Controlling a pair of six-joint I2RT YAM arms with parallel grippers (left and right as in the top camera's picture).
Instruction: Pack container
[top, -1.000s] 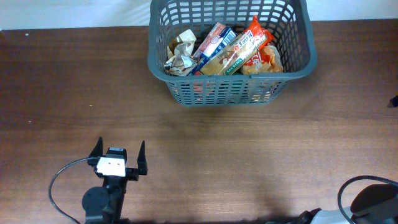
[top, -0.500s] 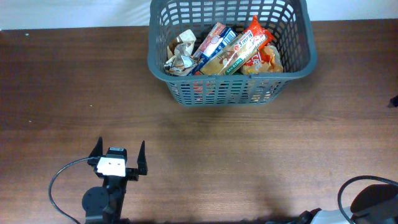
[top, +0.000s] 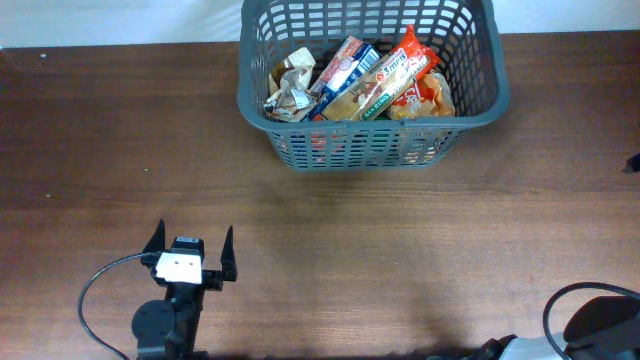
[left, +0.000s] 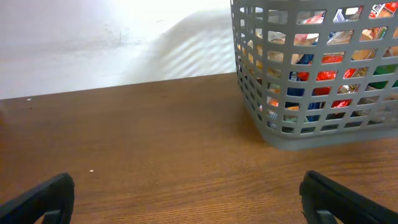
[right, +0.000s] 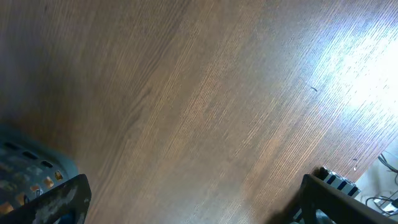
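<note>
The container, a large dark grey lattice basket (top: 480, 112), stands at the far middle of the wooden table and holds several snack packets (top: 360, 80). It also shows in the left wrist view (left: 273, 127) at the upper right, and a corner of it shows in the right wrist view (right: 37, 165). My left gripper (top: 191, 250) is open and empty near the table's front left, far from the basket; in the left wrist view (left: 186, 199) only bare wood lies between its fingers. My right gripper (right: 199, 199) is open and empty above bare table; in the overhead view only part of it shows.
A black cable (top: 95, 290) loops beside the left arm's wrist at the front left. The right arm's wrist shows at the front right corner. A white wall runs behind the table's far edge (left: 112, 43).
</note>
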